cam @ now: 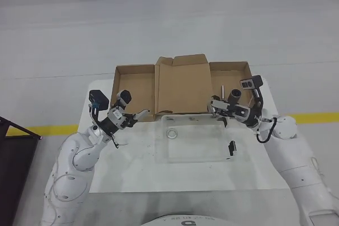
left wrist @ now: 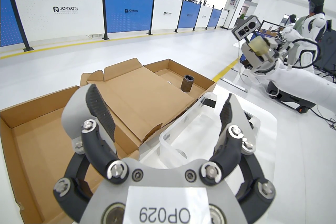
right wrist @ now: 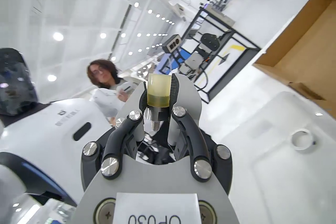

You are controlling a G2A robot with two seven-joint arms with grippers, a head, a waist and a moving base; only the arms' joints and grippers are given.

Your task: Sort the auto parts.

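At the tabletop's left side, the left jaws hang open and empty, just beside the near wall of the cardboard box [cam: 183, 85]. Mid-tabletop, a clear tray [cam: 198, 148] holds a ring [cam: 172, 134]. Further right, the right jaws are clamped on a yellowish rubber bumper [right wrist: 158, 92], its threaded stud pointing back toward the wrist. They hold it above the box's near wall, beside the right compartment where a dark bushing [cam: 235, 94] stands. The bumper probably belongs in that compartment. Carry it clear of the wall, lower it close to the floor beside the bushing, and only then release, so the rubber doesn't bounce or topple its neighbour.
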